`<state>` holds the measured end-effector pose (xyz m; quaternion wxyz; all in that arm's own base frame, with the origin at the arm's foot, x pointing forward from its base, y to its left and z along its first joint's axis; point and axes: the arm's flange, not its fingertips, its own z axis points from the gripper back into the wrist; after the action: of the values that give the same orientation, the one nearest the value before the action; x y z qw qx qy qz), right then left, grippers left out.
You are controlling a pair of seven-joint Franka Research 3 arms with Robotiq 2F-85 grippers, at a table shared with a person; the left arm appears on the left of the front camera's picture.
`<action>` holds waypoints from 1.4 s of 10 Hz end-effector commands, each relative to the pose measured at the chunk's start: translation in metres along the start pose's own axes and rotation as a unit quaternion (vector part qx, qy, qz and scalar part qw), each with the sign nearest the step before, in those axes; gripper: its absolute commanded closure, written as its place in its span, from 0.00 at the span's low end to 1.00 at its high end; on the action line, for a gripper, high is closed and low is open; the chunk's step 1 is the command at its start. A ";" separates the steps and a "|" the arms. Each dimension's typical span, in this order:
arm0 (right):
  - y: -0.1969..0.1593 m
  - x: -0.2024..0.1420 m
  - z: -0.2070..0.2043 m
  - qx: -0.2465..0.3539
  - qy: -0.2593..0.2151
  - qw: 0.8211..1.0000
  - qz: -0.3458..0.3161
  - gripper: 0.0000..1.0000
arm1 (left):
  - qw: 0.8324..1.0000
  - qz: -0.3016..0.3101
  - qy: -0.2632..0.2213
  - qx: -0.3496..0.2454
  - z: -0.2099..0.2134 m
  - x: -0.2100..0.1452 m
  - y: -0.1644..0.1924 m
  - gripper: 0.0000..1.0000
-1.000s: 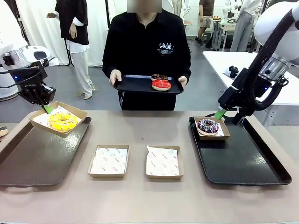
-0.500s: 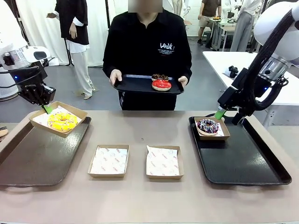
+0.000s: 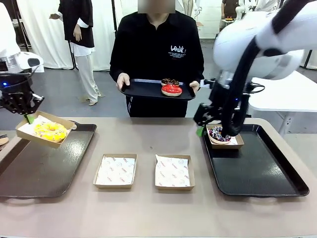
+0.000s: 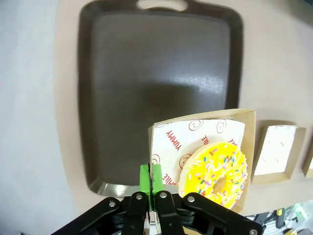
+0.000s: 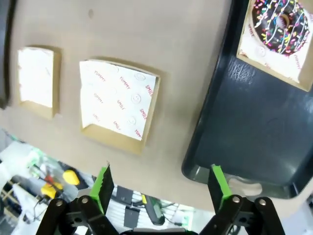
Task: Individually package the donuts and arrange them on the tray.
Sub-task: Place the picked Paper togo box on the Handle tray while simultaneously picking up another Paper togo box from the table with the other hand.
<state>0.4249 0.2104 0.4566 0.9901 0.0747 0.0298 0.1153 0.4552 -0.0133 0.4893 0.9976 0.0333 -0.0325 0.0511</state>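
My left gripper is shut on the rim of a paper-lined box holding the yellow donut, which hangs over the left edge of the brown tray. The left wrist view shows the same pinch on the box beside the yellow donut. My right gripper is open and holds nothing, just left of the boxed sprinkled donut on the black tray. Below the open right gripper lie bare table and the tray corner. A person holds a small tray with the red donut and a chocolate donut.
Two empty lined boxes sit side by side in the middle of the table. The right arm's white body arches over the back of the black tray. The sprinkled donut and an empty box show from the right wrist.
The left gripper carried the yellow donut's box leftward and slightly down. The right arm swung left, off the sprinkled donut's box, to the black tray's left edge.
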 end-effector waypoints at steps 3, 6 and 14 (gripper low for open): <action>0.034 0.027 -0.034 -0.066 0.009 0.997 -0.027 0.00 | 0.999 0.040 0.021 0.007 -0.017 0.009 0.009 0.99; 0.041 0.013 -0.065 -0.090 -0.041 0.994 -0.041 0.00 | 0.998 0.060 0.029 -0.010 -0.036 0.023 0.013 0.99; 0.036 0.022 -0.054 -0.071 -0.011 0.997 -0.029 0.00 | 0.999 0.038 0.036 0.000 -0.037 0.014 0.013 0.99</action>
<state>0.4315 0.2568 0.4059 0.9963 0.0004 0.0043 0.0855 0.4739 0.0034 0.4517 0.9953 0.0269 0.0015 0.0929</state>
